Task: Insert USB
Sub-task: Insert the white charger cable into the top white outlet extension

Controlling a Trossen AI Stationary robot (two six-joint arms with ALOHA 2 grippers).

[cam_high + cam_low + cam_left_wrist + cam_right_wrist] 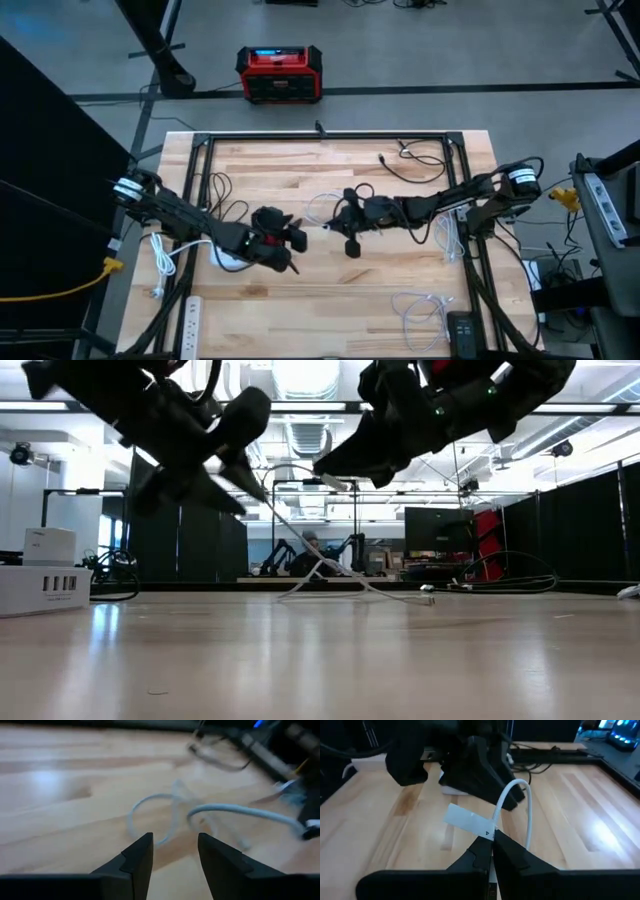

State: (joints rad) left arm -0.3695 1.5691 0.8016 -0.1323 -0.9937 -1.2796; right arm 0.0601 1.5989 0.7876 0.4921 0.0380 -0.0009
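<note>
My right gripper [492, 840] hangs above the table's middle [330, 226], shut on a white USB cable. The cable's flat white label [469, 821] sticks out past the fingertips toward my left gripper. From the fingers the cable [526, 805] arcs up and drops to loops [160, 815] lying on the wood. My left gripper [175, 852] stands open just left of the label [295, 243], raised off the table, with nothing between its fingers. A white box with a row of ports [45, 588] stands on the table at the left of the low view. My right gripper pinches the cable between its two fingers at the label [493, 833]. The fingers come nearly level from the table's right. The label [335, 484] is lifted clear and tilted, and the cable [300, 550] hangs slack below it down to the table.
A white power strip [190, 320] lies at the near left edge. Coiled white cables [425, 308] lie near right beside a dark device [462, 330]. A black cable [415, 165] lies at the far right. A black metal frame [330, 135] borders the tabletop.
</note>
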